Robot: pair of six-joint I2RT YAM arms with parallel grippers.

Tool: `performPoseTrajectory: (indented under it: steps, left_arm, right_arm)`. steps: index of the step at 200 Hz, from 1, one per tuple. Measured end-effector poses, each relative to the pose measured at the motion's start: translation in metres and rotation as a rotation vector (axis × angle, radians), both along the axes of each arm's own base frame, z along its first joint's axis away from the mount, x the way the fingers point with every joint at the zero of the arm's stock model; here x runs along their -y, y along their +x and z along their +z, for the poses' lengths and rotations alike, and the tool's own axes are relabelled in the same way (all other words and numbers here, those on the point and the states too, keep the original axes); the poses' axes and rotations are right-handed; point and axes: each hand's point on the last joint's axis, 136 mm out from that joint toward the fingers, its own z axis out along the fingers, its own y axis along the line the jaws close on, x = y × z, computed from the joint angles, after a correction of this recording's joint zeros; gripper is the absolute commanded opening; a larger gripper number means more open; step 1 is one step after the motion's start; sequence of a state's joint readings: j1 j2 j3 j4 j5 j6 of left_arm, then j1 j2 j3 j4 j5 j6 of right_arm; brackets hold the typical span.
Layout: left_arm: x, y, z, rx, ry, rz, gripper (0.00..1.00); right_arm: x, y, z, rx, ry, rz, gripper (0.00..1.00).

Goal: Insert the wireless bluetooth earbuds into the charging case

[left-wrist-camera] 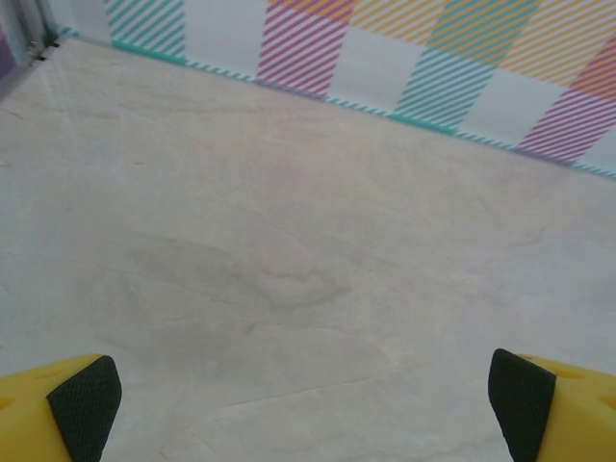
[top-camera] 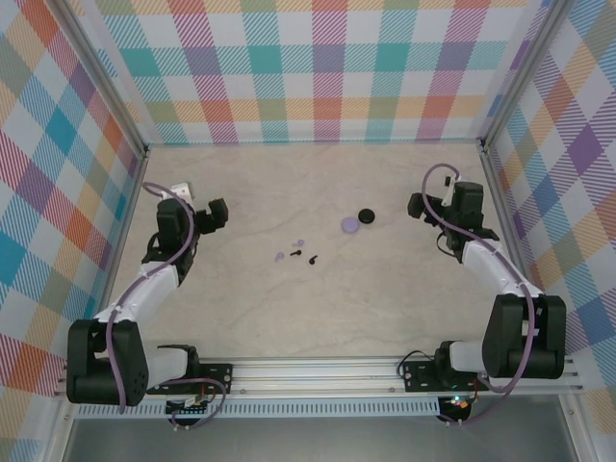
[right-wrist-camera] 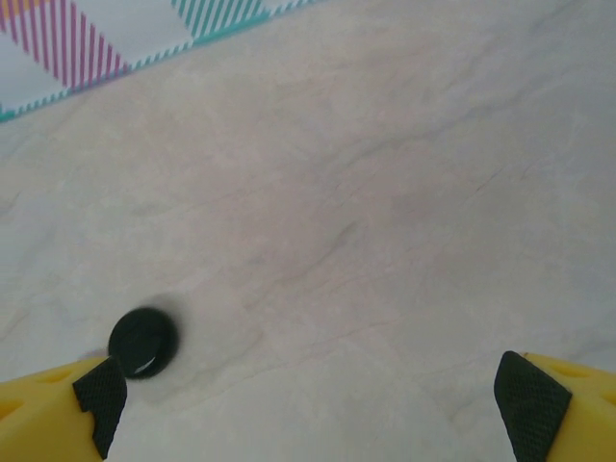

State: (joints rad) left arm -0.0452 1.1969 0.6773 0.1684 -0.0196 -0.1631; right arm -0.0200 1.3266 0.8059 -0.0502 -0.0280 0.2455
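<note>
Two round charging cases lie right of the table's middle, a black one (top-camera: 366, 215) and a lavender one (top-camera: 349, 225) touching or nearly touching it. Left of them lie the tiny earbuds: two lavender (top-camera: 299, 241) (top-camera: 280, 255) and two black (top-camera: 295, 252) (top-camera: 313, 258). My left gripper (top-camera: 216, 213) stands open at the left, well away from them, with bare table between its pads (left-wrist-camera: 85, 404). My right gripper (top-camera: 420, 204) is open to the right of the black case (right-wrist-camera: 142, 342), which sits just ahead of its left pad (right-wrist-camera: 101, 395).
Plaid walls enclose the pale marble table (top-camera: 385, 289) on three sides, with metal posts at the back corners. A small white bracket (top-camera: 182, 191) sits on my left gripper. Both arm bases stand on the rail at the near edge.
</note>
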Motion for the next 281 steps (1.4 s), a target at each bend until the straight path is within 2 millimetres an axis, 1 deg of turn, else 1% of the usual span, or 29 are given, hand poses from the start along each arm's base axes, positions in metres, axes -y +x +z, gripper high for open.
performPoseTrajectory:
  steps: [9,23,45,60,81,97,123,142,169,192,212,225,245,281]
  left_arm:
    - [0.007,-0.002,0.004,-0.014,-0.033,-0.023,1.0]
    - [0.021,-0.004,0.004,-0.059,-0.08,-0.074,1.0]
    - [0.054,-0.007,-0.001,-0.154,-0.126,-0.185,1.0]
    - [0.078,-0.008,-0.004,-0.207,-0.148,-0.266,0.97]
    - [0.106,-0.011,-0.011,-0.268,-0.187,-0.35,0.92]
    - [0.12,-0.014,-0.021,-0.313,-0.21,-0.388,0.91]
    - [0.142,-0.025,-0.041,-0.398,-0.233,-0.427,0.91]
    - [0.153,-0.033,-0.047,-0.434,-0.24,-0.448,0.91]
    - [0.161,-0.037,-0.047,-0.442,-0.248,-0.461,0.91]
    - [0.163,-0.038,-0.048,-0.447,-0.253,-0.459,0.92]
    - [0.164,-0.038,-0.054,-0.463,-0.256,-0.462,0.92]
    - [0.166,-0.036,-0.059,-0.483,-0.259,-0.466,0.88]
    - [0.176,-0.023,-0.064,-0.512,-0.271,-0.484,0.82]
    - [0.202,0.018,-0.067,-0.53,-0.299,-0.532,0.73]
  right_arm:
    - [-0.008,-0.007,-0.006,-0.042,0.036,0.029,1.0]
    - [-0.023,-0.019,-0.017,-0.115,0.1,0.075,1.0]
    - [-0.048,-0.033,-0.031,-0.202,0.186,0.15,1.0]
    - [-0.07,-0.04,-0.042,-0.26,0.242,0.208,1.0]
    - [-0.096,-0.042,-0.06,-0.344,0.3,0.266,0.99]
    - [-0.112,-0.042,-0.074,-0.402,0.324,0.286,0.96]
    - [-0.137,-0.042,-0.089,-0.47,0.339,0.305,0.85]
    - [-0.151,-0.032,-0.092,-0.49,0.343,0.298,0.79]
    - [-0.164,-0.011,-0.094,-0.499,0.349,0.279,0.72]
    - [-0.171,0.007,-0.099,-0.508,0.339,0.254,0.65]
    - [-0.176,0.016,-0.104,-0.523,0.331,0.239,0.56]
    - [-0.178,0.018,-0.107,-0.536,0.326,0.229,0.51]
    - [-0.179,0.021,-0.11,-0.548,0.323,0.22,0.46]
    - [-0.179,0.018,-0.114,-0.572,0.32,0.212,0.42]
